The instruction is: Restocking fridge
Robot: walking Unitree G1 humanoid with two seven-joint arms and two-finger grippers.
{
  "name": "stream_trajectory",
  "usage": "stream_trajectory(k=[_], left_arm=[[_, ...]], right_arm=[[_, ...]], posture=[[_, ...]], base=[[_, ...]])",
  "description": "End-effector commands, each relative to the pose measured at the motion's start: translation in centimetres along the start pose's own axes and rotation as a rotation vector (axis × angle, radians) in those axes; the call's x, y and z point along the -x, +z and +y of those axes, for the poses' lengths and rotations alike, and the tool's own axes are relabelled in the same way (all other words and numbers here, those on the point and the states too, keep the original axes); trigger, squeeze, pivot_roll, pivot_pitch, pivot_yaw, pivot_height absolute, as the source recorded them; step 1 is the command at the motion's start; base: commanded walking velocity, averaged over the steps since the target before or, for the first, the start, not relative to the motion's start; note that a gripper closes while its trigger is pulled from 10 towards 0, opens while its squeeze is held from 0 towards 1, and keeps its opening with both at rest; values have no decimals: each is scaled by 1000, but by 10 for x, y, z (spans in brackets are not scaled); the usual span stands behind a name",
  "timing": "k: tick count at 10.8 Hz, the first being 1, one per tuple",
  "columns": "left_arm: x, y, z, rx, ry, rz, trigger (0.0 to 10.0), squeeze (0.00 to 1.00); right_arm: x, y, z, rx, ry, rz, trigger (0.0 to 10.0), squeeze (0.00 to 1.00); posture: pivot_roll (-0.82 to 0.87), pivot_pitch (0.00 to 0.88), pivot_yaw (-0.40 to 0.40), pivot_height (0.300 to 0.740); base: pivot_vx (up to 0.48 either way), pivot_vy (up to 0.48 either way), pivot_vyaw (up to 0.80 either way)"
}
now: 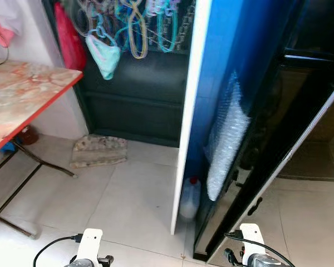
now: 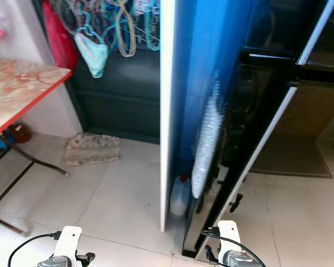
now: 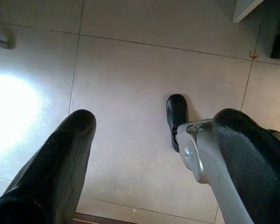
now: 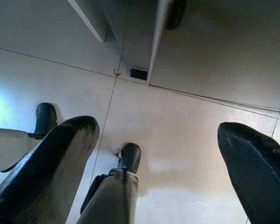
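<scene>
A pale tiled floor (image 1: 128, 194) is seen before a blue fridge (image 1: 228, 83), its edge toward the camera and a black door (image 1: 278, 167) ajar on the right. One white jug (image 1: 190, 199) with a red cap stands against the fridge base. To the left one marble-topped table (image 1: 22, 94) is placed, with one folded rug (image 1: 99, 150) by the dark back wall and hangers (image 1: 133, 22) above. Both arms are moving — the left gripper (image 3: 154, 154) and right gripper (image 4: 158, 158) are held with fingers apart over the floor.

Pale tiled floor (image 1: 133, 206) carrying a folded patterned cloth (image 1: 99, 151) near the far dark door. A clear plastic jug (image 1: 190, 198) is standing beside the white panel's foot (image 1: 175, 222).
</scene>
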State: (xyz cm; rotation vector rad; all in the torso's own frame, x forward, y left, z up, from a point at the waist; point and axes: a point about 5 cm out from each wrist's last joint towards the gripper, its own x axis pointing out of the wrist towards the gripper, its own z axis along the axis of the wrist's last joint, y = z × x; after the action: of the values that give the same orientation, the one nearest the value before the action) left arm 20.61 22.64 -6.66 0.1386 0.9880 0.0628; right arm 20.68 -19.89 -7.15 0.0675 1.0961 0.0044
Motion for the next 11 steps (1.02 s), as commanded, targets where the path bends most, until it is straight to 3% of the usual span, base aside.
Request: stream_trajectory(k=[1, 11], left_arm=[[0, -3, 0, 5, -6, 15, 10000, 0], [0, -6, 0, -3, -8, 17, 10000, 0]], right_arm=[[0, -3, -1, -18, -5, 13, 10000, 0], [0, -6, -1, -22, -4, 18, 10000, 0]], posture=[[97, 0, -58, 740], [95, 0, -54, 740]], base=[[0, 307, 0], [0, 311, 0]])
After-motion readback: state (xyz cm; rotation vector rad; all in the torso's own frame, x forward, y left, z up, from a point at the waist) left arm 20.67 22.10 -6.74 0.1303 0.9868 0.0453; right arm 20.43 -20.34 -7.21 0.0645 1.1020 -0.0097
